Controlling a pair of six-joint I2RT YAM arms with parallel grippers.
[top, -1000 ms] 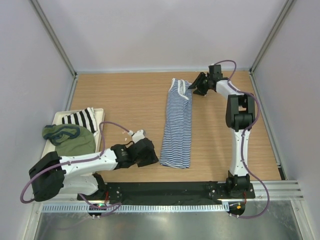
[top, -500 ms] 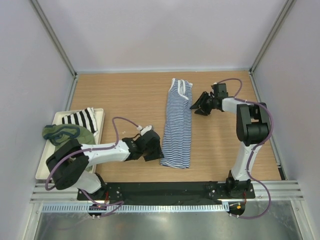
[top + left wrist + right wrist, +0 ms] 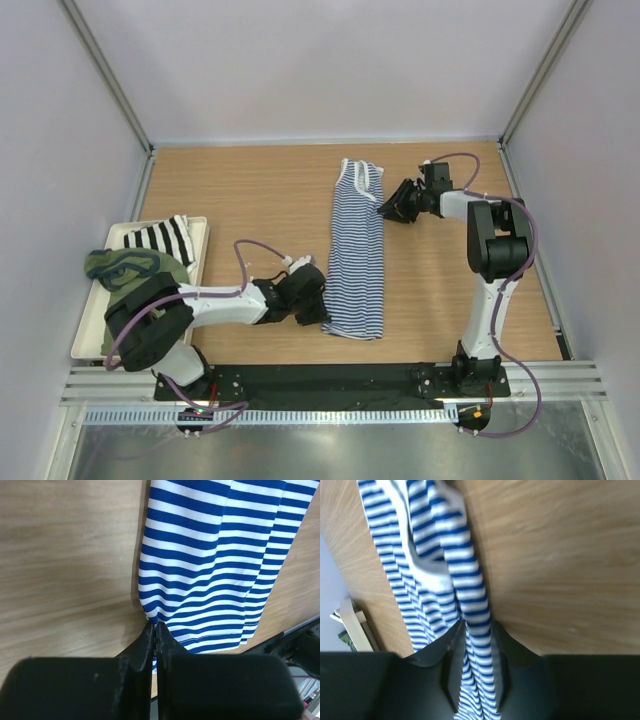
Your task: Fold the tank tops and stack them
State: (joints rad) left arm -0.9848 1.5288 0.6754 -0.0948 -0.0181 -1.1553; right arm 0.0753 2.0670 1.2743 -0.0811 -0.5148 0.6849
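The navy-and-white striped tank top [image 3: 357,250] lies as a long narrow strip on the wooden table, neck end far. My left gripper [image 3: 322,302] is at its near left corner. In the left wrist view the jaws [image 3: 154,626] are shut, with the edge of the striped tank top [image 3: 215,555] pinched between them. My right gripper [image 3: 386,209] is at the top's far right edge. Its jaws [image 3: 477,630] stand apart, and a fold of the striped tank top [image 3: 470,590] runs between them. The olive green tank top [image 3: 140,272] lies bunched on the tray.
A white tray [image 3: 84,335] sits at the left edge of the table. It also holds a black-and-white striped cloth [image 3: 160,238]. Grey walls close in the left, right and far sides. The black base rail [image 3: 330,380] runs along the near edge.
My left gripper slid right to the striped top's near left corner and shut on it. My right gripper came down from the neck end to the right edge, and its jaws narrowed.
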